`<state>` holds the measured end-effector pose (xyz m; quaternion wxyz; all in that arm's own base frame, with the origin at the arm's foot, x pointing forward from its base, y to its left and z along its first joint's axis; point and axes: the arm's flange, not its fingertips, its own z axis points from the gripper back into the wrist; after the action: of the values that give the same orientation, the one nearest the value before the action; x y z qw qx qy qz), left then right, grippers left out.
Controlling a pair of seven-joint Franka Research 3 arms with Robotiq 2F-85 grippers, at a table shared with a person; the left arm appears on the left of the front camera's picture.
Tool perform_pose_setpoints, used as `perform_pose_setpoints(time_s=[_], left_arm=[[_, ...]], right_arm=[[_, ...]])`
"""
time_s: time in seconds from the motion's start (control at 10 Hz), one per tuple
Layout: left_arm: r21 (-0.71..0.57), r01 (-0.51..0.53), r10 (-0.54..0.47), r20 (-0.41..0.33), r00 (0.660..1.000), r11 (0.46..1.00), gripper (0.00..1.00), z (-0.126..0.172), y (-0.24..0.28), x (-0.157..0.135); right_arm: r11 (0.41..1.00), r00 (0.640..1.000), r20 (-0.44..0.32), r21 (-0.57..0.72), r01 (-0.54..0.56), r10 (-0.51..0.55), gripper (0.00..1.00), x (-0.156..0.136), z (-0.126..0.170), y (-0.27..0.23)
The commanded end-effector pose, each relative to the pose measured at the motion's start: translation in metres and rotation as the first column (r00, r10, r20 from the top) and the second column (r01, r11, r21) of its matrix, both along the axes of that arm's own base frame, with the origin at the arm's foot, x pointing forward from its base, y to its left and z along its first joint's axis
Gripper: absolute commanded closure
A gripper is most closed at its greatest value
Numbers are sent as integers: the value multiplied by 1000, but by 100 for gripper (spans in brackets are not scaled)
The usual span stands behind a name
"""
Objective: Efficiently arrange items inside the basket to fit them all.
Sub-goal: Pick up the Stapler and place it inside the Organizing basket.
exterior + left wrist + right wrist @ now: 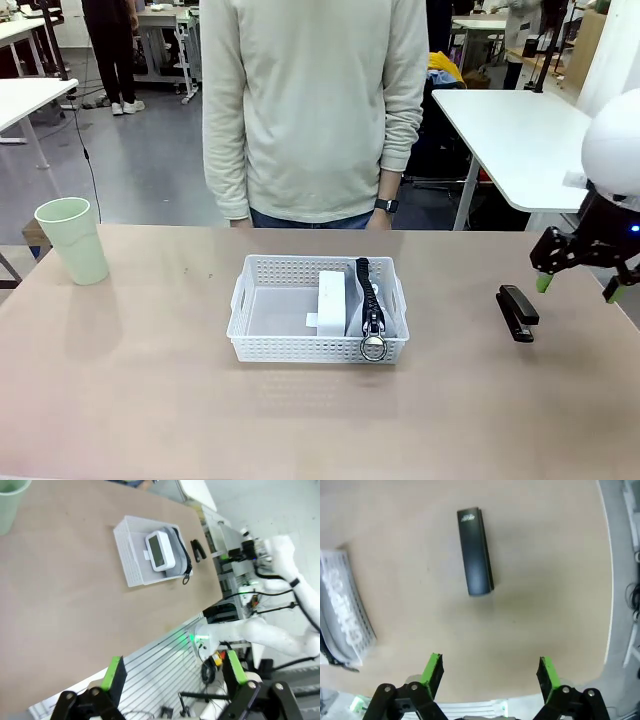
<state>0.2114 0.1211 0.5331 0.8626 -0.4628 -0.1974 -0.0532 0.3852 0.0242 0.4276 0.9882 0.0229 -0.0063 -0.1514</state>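
The right gripper (578,286) hangs a little above the table (150,400) near its right edge. Its jaws stand wide apart with nothing between them, and the right wrist view (490,672) shows only bare tabletop between the green pads. The black stapler (517,312) lies flat on the table just beside this gripper, on the side toward the middle, touching neither finger. From the wrist it lies ahead of the fingertips (475,551), lengthwise.

The left gripper (175,670) also has its jaws spread and holds nothing. It sits high, out past an edge of the table, well apart from everything on it.

The white basket (300,348) stands at the middle of the table, well apart from the stapler. In its right half the white box (332,298) stands on edge. The grey pouch (368,300) is wedged between the box and the basket's right wall, and its metal ring (373,347) rests at the front right corner of the rim.

The pale green cup (73,240) stands upright near the far left corner of the table. A person (310,110) stands at the far edge, behind the basket.
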Motion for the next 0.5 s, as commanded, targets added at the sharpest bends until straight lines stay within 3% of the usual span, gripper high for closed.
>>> perform_pose_setpoints(time_s=[0.0, 0.4], left_arm=[[-14, 11, -11, 18, 1000, 1000, 0, 2, 2, 0], [-14, 11, -11, 18, 1000, 1000, 0, 2, 2, 0]], right_arm=[[997, 996, 43, 31, 75, -76, 0, 34, -9, 8], [992, 993, 4, 38, 121, -122, 0, 50, -32, 9]])
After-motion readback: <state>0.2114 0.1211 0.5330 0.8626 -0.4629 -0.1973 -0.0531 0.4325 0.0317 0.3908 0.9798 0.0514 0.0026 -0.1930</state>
